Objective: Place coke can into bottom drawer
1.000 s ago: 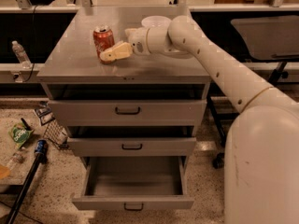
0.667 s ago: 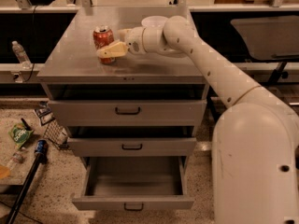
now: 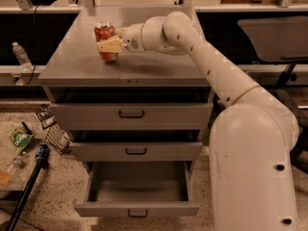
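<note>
On the table (image 3: 144, 67), towards its rear left, the coke can (image 3: 105, 32) stands upright or very nearly so, with the gripper (image 3: 108, 45) closing around its middle. One cream finger (image 3: 110, 45) crosses the front of the can; the other is hidden behind it. The arm reaches in from the right. The bottom drawer (image 3: 159, 209) is pulled out well below, showing a bare grey interior.

Risks from this position (judged, not observed):

1. Slip in transit. The can is smooth and thin-walled. A light grip may let it slide as it is lowered, and a heavy one may dent it.
2. Collision on descent. The table edge, the top drawer (image 3: 91, 114) and the middle drawer (image 3: 96, 151) all lie between the can and the target. The path must first clear the table front, then come down outside those fronts.
3. Wrong release point. Releasing high, or over the drawer's front rim, may tip the can or send it to the floor among the clutter there (a green packet (image 3: 20, 139) among it).
4. Pushing on the open drawer front may slide it shut.
</note>
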`<control>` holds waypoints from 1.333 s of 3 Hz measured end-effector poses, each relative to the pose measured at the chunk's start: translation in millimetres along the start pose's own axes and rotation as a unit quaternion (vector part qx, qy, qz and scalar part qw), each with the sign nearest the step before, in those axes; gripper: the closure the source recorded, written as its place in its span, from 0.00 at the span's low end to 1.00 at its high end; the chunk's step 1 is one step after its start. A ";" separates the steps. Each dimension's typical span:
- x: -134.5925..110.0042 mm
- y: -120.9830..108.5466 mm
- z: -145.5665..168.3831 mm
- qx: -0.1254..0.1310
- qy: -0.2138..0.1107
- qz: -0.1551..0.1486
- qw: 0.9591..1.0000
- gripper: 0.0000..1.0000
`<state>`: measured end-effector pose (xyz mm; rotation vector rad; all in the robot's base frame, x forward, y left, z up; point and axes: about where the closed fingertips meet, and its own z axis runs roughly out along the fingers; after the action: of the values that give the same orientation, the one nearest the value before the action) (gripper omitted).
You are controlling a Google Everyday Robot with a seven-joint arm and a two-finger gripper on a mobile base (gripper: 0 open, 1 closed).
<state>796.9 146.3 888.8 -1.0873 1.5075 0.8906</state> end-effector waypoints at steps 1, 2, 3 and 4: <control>-30.9 24.5 -35.2 0.000 0.000 -0.007 1.000 0.96; -63.5 70.5 -80.8 0.014 0.017 0.000 1.000 1.00; -73.4 125.7 -115.8 0.019 0.015 0.012 1.000 1.00; -57.3 187.6 -131.7 -0.008 0.055 0.019 0.998 1.00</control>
<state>581.6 93.8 970.7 -1.1391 1.6194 0.8825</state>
